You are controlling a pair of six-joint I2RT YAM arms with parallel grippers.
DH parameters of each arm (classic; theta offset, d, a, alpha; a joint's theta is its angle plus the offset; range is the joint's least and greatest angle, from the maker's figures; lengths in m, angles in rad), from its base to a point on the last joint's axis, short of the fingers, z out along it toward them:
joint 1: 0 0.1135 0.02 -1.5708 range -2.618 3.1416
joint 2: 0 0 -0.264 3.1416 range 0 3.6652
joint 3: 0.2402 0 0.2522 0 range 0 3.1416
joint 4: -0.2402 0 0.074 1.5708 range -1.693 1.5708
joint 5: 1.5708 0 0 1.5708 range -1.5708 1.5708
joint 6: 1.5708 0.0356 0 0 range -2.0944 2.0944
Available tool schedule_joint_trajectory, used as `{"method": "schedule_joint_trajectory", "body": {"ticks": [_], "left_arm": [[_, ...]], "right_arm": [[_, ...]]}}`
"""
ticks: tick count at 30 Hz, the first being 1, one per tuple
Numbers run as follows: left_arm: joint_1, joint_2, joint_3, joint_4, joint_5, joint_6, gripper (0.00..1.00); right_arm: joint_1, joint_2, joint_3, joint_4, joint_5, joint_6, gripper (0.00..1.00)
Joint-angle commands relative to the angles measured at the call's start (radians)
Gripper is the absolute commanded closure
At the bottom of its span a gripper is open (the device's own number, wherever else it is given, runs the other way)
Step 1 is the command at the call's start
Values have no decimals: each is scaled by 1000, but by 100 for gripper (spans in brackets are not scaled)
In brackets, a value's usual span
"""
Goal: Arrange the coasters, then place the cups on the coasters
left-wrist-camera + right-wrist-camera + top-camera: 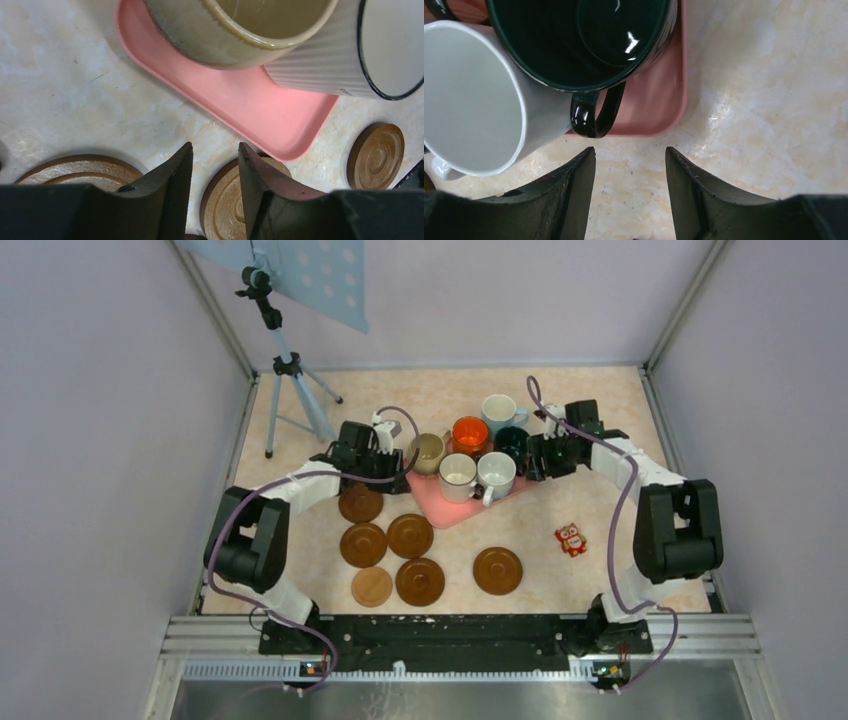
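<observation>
My left jaws stand slightly apart with nothing between them, low over the surface point(75, 75) just short of the pink tray point(250, 105). Ahead of them a beige cup point(240, 30) sits at the tray's edge, close beside a ribbed white cup point(320, 65). Under and beside my left fingers point(170, 185) lie three brown coasters point(227, 200), flat on the surface.

My right jaws are spread wider and are also empty. They face the handle point(594, 115) of the dark green cup point(574, 40), which juts over the tray's rim toward them. A plain white cup point(469, 100) stands against the green one.

From above, all six cups are bunched at the tray, with the orange cup point(470, 433) and a pale cup point(498, 410) at the back. The six coasters lie loosely grouped in front of the tray, five dark and one tan coaster point(372, 586). A red owl point(571, 538) stands off to the right.
</observation>
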Motion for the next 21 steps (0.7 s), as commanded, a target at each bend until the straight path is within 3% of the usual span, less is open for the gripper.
{"method": "schedule_joint_trajectory", "body": {"ticks": [1, 11, 21], "left_arm": [[-9, 42, -22, 127, -4, -98, 57], [-11, 150, 11, 188, -5, -166, 64], [-10, 290, 153, 184, -23, -150, 74]], "right_arm": [[-9, 53, 59, 52, -16, 38, 47], [-77, 166, 105, 80, -55, 101, 53], [-93, 209, 118, 112, -125, 104, 56]]}}
